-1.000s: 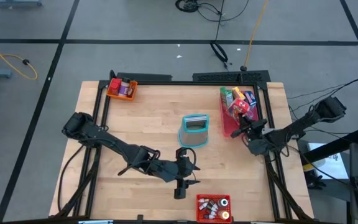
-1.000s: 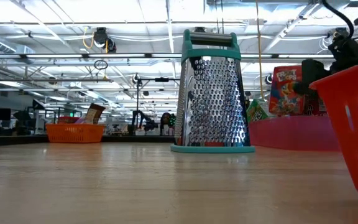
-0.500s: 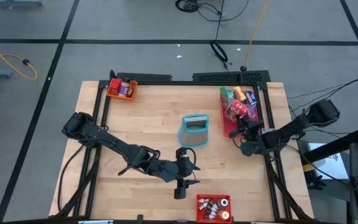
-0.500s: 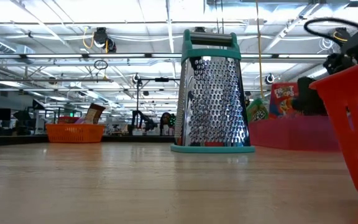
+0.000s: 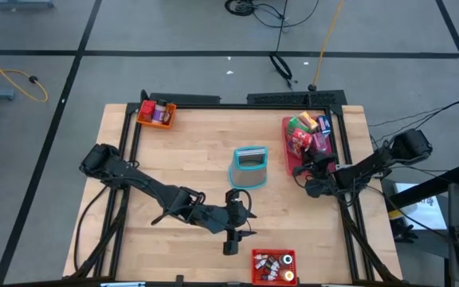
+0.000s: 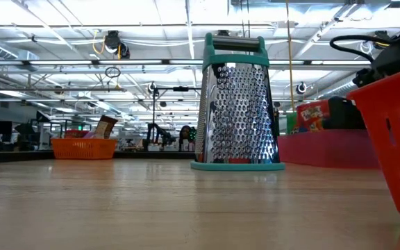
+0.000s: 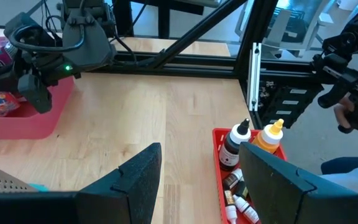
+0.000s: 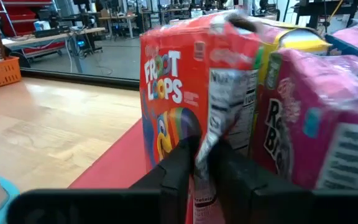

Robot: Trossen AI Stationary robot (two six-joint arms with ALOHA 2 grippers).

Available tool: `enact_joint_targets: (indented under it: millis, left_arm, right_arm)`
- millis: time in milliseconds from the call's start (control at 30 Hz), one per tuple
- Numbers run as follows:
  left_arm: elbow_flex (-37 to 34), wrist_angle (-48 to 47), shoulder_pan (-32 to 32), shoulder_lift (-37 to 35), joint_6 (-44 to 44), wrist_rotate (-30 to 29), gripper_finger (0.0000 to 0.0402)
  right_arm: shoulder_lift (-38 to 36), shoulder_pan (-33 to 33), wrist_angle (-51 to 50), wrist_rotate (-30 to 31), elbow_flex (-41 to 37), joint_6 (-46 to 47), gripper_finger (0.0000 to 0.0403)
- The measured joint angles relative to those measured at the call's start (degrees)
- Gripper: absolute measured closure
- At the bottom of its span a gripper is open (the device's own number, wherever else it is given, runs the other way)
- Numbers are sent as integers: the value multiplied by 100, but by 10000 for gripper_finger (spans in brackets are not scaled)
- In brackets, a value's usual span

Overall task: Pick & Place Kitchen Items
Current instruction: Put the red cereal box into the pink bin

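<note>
A pink tray (image 5: 291, 163) at the table's right edge holds several snack packets, standing close together. In the right wrist view a red Froot Loops packet (image 8: 173, 81) stands beside a pink packet (image 8: 316, 130) and a yellow one (image 8: 297, 37). My right gripper (image 5: 305, 174) is at the tray's near end, just opening to let go of the red packet. My left gripper (image 5: 231, 233) hangs open over the table's near middle, just left of a red bin (image 7: 219, 138) of small bottles (image 7: 234, 144), and touches nothing. My right gripper (image 8: 202, 174) is opening around the crimped end flap (image 8: 207, 146) of the red Froot Loops packet between its two fingers (image 8: 178, 165). It comes at it roughly level from the tray's near end. The packet stands among the other packets in the tray.
A metal box grater with teal trim (image 5: 249, 166) stands upright mid-table, left of the tray. An orange bin (image 5: 155, 112) with goods sits at the far left corner. The red bin (image 5: 273, 265) sits at the near edge. Bare wood lies between them.
My right gripper has sunk lower, at the tray's near end. The red Froot Loops packet has sunk lower and shifted in the low view, and the packets in the tray have been rearranged. The left arm has kept still.
</note>
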Motion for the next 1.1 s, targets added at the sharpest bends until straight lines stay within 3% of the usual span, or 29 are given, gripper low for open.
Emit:
enact_joint_targets:
  millis: [333, 567, 700, 933, 1100]
  left_arm:
    - [0, 0, 0, 0, 4, 0, 183]
    - [0, 0, 0, 0, 0, 0, 183]
    - [0, 0, 0, 0, 2, 0, 183]
    - [0, 0, 0, 0, -4, 2, 183]
    - [0, -2, 0, 0, -2, 2, 183]
  right_arm:
    - [2, 1, 254, -38, 4, -389, 262]
    - [-186, 24, 1469, -371, 4, -2248, 216]
    - [-430, 24, 1883, -473, 9, -3130, 204]
    - [-749, 50, 1867, -789, 9, -3302, 202]
    - [-962, 266, 2040, -566, 9, -3910, 207]
